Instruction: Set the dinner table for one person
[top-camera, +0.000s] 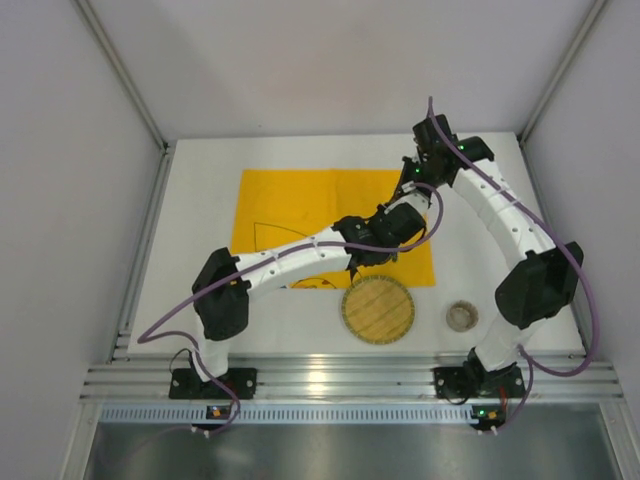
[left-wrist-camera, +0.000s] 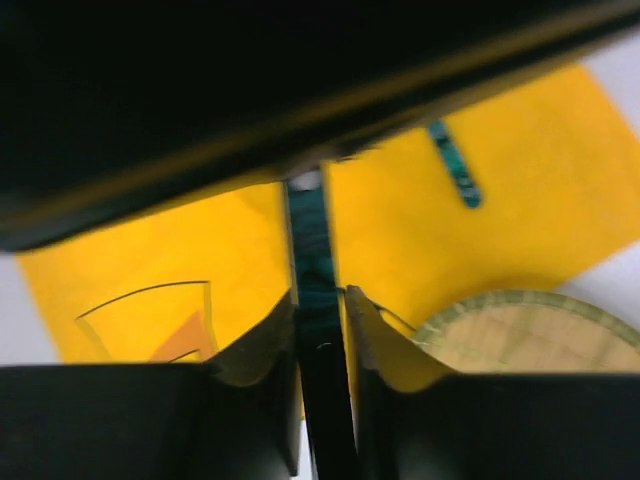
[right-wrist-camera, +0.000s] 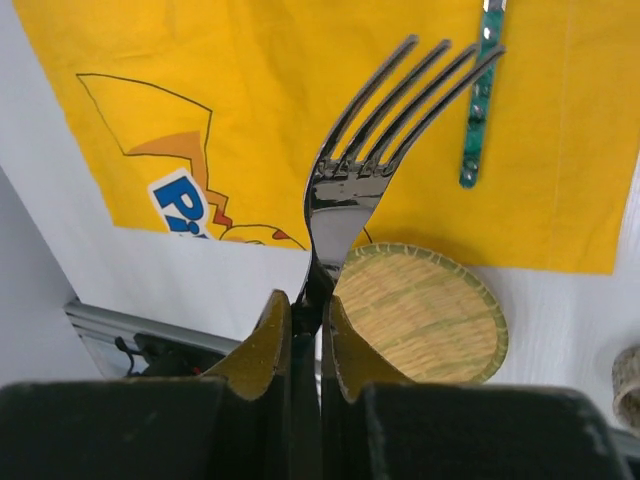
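Right gripper (right-wrist-camera: 308, 300) clamped on stem of glossy black four-tined fork (right-wrist-camera: 345, 190). Left gripper (left-wrist-camera: 320, 292) pinches slim dark-green handle (left-wrist-camera: 305, 230). Matte white dinner table (top-camera: 200, 220) underlies yellow cloth mat (top-camera: 300, 200); round woven disc (top-camera: 378, 310) at mat's near-right edge.

Yellow printed cloth mat (top-camera: 290, 200) on large white rectangular tabletop (top-camera: 195, 210), centre toward 12 o'clock. Round woven bamboo tray (top-camera: 378, 310) at mat's 5 o'clock, overlapping its near edge. Small round pale container (top-camera: 461, 316) at tray's 3 o'clock, apart. Green patterned strip (right-wrist-camera: 478, 110) on mat. Black metal fork (right-wrist-camera: 370, 170) in right gripper (right-wrist-camera: 308, 298), slim dark green handle (left-wrist-camera: 312, 250) in left gripper (left-wrist-camera: 320, 295), both above mat.
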